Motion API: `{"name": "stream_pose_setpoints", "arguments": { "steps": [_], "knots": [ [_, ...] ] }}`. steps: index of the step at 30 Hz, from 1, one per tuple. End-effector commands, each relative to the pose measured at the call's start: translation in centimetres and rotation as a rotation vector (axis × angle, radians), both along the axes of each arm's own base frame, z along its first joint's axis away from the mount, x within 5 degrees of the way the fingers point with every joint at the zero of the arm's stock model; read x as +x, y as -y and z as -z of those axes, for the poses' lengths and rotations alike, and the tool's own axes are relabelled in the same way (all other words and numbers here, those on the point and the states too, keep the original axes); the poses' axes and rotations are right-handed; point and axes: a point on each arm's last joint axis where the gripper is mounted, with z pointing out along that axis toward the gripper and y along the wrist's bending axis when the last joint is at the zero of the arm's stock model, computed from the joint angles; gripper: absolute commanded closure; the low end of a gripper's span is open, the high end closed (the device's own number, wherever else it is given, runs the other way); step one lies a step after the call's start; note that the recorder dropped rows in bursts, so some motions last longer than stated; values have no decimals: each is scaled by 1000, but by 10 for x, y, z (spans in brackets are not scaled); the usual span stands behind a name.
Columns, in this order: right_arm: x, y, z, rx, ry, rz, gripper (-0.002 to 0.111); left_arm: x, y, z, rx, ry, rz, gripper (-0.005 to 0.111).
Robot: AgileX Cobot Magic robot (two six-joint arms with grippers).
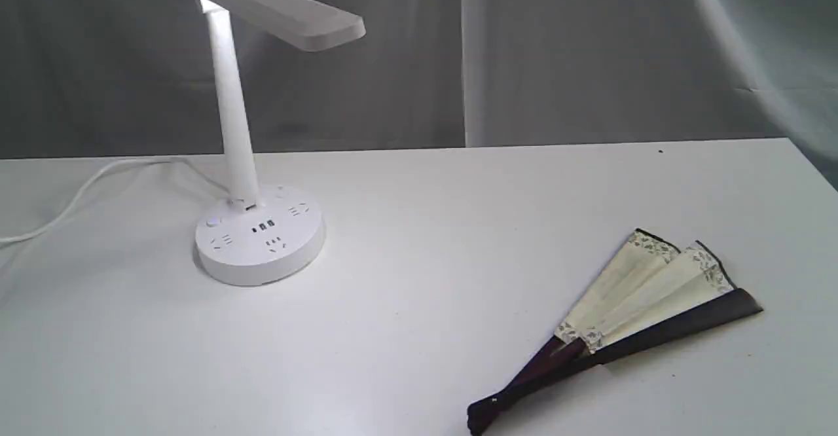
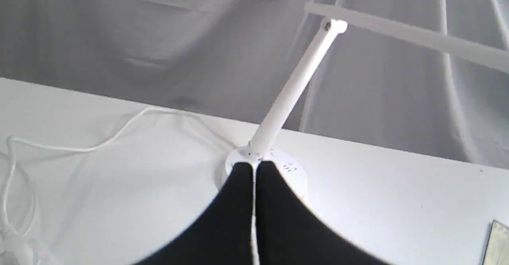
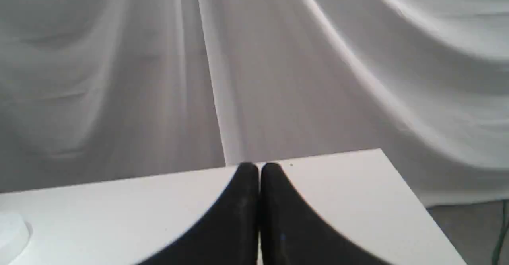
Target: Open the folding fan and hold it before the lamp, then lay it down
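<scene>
Fan (image 1: pixel 645 305), cream pleated paper with maroon ribs, lies barely spread near right on the white tabletop (image 1: pixel 419 226); white plastic desk lamp (image 1: pixel 236 135) stands far left. Left gripper (image 2: pixel 254 169), pressed together and empty, faces the lamp. Right gripper (image 3: pixel 259 168) is pressed together too; opening seems unstarted, and calls for spread jaws at a guard.

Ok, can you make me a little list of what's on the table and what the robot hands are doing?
table: white, grey cloth behind it
lamp: white, standing at the left in the exterior view
cord: white, trails off left from the lamp's base
folding fan: lying at the front right, only partly spread, nothing touching it
left gripper: shut, empty, pointing toward the lamp
right gripper: shut, empty, above the table
task: fan not yet picked up
</scene>
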Motion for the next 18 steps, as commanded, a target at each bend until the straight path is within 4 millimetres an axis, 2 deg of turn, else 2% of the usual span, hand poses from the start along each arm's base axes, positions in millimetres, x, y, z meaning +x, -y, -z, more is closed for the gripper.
{"name": "stream_pose_setpoints", "arguments": {
  "steps": [1,8,10,15,18],
  "knots": [
    [16,-1,0,37,-132,-8,108,23,1,-2,9,-103,5,106],
    [62,-4,-12,123,-313,-28,107,75,3,13,87,-272,30,106],
    [74,-5,-12,137,-359,-30,102,88,3,20,97,-318,34,106],
    [102,-6,-6,182,-478,-31,80,117,6,38,119,-420,72,102],
    [116,-7,-4,190,-535,-31,74,133,9,48,103,-499,90,96]
  ]
}}
